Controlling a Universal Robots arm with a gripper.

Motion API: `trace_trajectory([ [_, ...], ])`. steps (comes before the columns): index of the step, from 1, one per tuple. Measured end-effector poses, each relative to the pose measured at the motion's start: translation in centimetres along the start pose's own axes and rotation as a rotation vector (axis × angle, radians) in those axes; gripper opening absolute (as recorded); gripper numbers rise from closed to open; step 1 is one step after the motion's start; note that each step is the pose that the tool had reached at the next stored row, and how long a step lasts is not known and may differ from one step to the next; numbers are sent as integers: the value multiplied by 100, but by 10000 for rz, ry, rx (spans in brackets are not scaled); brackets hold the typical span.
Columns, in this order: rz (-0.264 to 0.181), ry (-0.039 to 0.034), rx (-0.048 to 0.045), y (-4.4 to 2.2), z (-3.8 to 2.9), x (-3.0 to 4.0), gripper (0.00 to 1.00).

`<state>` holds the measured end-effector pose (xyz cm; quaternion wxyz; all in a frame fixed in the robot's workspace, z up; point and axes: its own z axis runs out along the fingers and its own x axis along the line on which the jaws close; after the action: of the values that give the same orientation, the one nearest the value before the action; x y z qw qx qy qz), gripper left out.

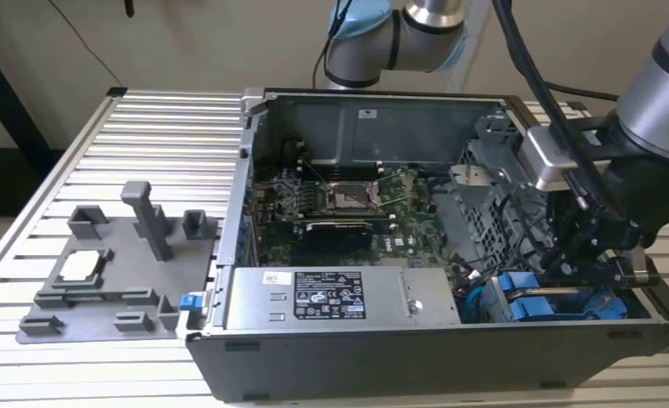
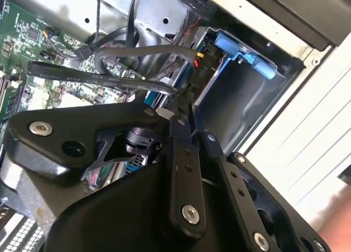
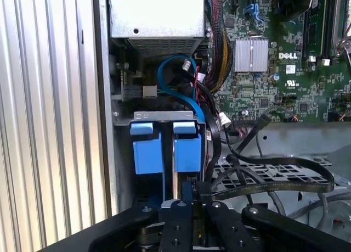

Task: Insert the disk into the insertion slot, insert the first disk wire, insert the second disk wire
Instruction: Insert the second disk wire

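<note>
Two blue-framed bays stand side by side in the dark drive cage [image 3: 164,116] at the case's corner. The disk [image 3: 188,147] is in the one nearer the cables; the other is empty. The disk fills its insertion slot. In the exterior view the blue frames [image 1: 527,302] show below my gripper [image 1: 567,274], which reaches down into the cage. My gripper [image 3: 185,203] sits right at the disk's end, its fingers [image 2: 181,132] close together on the end of a flat black disk wire [image 2: 109,83]. The wire loops away over the perforated metal [image 3: 307,163]. A blue frame tab [image 2: 241,53] shows past the fingertips.
A silver power-supply box [image 1: 323,297] lies along the case front beside the cage. The motherboard [image 1: 346,200] fills the case floor. A blue cable [image 3: 175,79] and a wire bundle [image 3: 218,54] crowd the space by the cage. A grey fixture plate [image 1: 107,272] rests on the slatted table [image 1: 153,127].
</note>
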<state>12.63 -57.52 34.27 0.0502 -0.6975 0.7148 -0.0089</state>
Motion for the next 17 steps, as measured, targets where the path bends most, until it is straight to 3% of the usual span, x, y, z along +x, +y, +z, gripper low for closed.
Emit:
trace_trajectory([
  [9,-13,-8,236,4,5,0,16],
  [17,-20,44,258,31,43,4,16],
])
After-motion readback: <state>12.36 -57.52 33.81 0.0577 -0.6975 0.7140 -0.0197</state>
